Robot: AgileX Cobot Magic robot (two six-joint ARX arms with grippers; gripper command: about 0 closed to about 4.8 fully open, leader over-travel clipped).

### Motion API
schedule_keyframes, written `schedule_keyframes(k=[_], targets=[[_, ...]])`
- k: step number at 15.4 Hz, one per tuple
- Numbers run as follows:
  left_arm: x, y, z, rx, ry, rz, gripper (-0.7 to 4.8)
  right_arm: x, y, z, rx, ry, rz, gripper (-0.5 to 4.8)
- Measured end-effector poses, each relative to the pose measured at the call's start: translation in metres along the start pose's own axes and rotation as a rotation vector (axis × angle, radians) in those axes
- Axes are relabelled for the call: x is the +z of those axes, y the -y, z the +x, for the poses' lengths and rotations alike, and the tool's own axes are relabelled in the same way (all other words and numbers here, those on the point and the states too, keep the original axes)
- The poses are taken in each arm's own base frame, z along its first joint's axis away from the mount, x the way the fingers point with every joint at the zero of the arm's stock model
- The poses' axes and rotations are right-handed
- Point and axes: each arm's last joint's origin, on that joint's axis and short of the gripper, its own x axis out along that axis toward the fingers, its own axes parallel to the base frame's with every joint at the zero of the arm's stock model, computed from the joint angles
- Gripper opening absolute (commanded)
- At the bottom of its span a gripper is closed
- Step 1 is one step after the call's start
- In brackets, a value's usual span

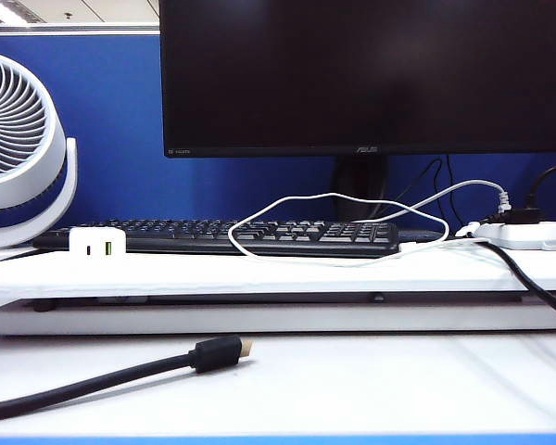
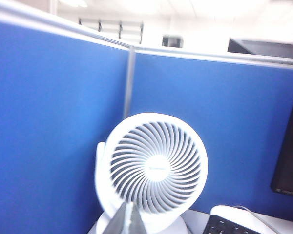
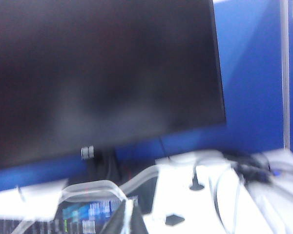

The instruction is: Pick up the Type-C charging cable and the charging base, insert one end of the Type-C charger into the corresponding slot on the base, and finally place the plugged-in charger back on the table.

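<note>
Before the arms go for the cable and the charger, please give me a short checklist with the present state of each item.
1. Charging base upright on the shelf, ports visible: ok.
2. Type-C charging cable looped over the keyboard, unplugged from base: ok.
3. Left gripper shut, facing the fan, must open: not ok.
4. Right gripper shut, facing the monitor: not ok.
5. Cable's plug end position: cannot tell.

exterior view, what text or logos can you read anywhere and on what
"ASUS": faint logo at the middle of the monitor lower bezel.
Small mark at the bezel's left end: too small to read.
Key legends on the keyboard: too small to read.
Mark on the fan hub, left wrist view: blurred, unreadable.
</note>
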Motion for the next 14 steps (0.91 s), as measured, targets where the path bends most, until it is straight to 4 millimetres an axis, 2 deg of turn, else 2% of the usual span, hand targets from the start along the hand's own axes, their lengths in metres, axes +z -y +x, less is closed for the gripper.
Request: schedule_keyframes(k=[1,2,5,7,10,11,12,13,14], targets=[[0.016,0.005,0.012,-0.035,-0.014,0.008,-0.06,0.026,-0.007,0.016,0.010,-0.001,0.000,-0.02],[0.028,0.009,0.022,-0.072,-0.015,0.011,-0.06,0.042,-0.011,0.027,0.032,0.001,0.000,-0.02],[0.050,0.020,0.044,-0.184,-0.080,0.031,-0.06,0.081,-0.024,0.053,0.143,0.004,-0.002,-0.02],[0.060,0.032,0.071,-0.293,-0.216,0.049,-0.06,0.104,-0.039,0.076,0.262,-0.003,-0.003,-0.02],[0.064,0.042,0.096,-0.379,-0.367,0.056,-0.05,0.103,-0.060,0.097,0.412,-0.076,-0.042,-0.02],[0.060,0.049,0.112,-0.423,-0.461,0.032,-0.04,0.089,-0.078,0.105,0.528,-0.154,-0.040,-0.02],[0.053,0.053,0.119,-0.466,-0.508,0.020,0.17,0.082,-0.087,0.109,0.570,-0.192,-0.038,-0.02],[0.046,0.056,0.125,-0.515,-0.546,0.006,0.97,0.075,-0.096,0.111,0.612,-0.233,-0.035,-0.02],[0.040,0.060,0.129,-0.562,-0.579,-0.007,3.48,0.068,-0.105,0.112,0.650,-0.271,-0.035,-0.02]])
